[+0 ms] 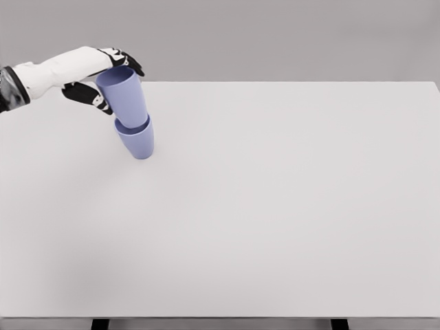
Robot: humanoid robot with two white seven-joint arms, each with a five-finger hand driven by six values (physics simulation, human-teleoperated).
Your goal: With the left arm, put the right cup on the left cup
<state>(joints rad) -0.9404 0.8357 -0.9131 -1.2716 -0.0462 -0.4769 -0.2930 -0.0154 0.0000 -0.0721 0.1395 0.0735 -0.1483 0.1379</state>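
Lilac upper cup (124, 96) held tilted at the lower cup's rim at the white table's (289, 206) far left; left hand (103, 79) wrapping its rim, fingers curling around it.

The render is bright and evenly lit, with soft, diffuse light and no glare. The white table (275, 206) reads almost uniformly pale, darkening faintly toward its left side. Just beside the cups (130, 113), only a very weak, blurred shadow shows on the table. Edges look slightly soft, as from compression. The table's far edge runs straight, without visible distortion.
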